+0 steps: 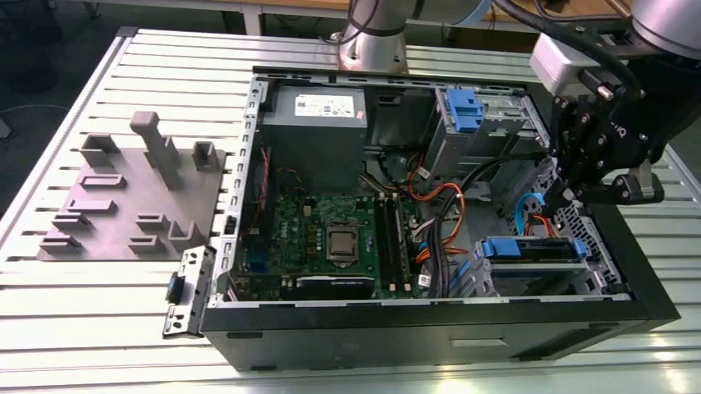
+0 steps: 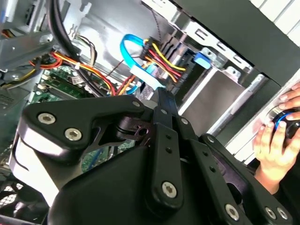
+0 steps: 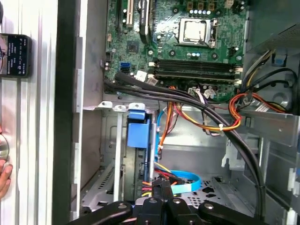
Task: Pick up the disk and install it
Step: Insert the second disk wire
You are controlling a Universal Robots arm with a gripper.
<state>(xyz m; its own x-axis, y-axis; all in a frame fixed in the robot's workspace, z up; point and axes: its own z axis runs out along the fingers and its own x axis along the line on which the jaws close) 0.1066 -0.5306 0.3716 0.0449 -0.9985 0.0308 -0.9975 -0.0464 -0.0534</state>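
Black open-sided computer case (image 1: 438,328) on ribbed metal worktop (image 1: 98,312): green motherboard (image 1: 328,238) at left, then the disk (image 1: 533,264), blue-bracketed, seated in its lower bay. Tool (image 1: 564,193) above it; gripper shut.

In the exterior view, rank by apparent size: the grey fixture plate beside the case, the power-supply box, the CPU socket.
1. Grey fixture plate, largest.
2. Power-supply box.
3. CPU socket, smallest.
The power supply sits farther from the camera, so its gap to the plate is unsure.
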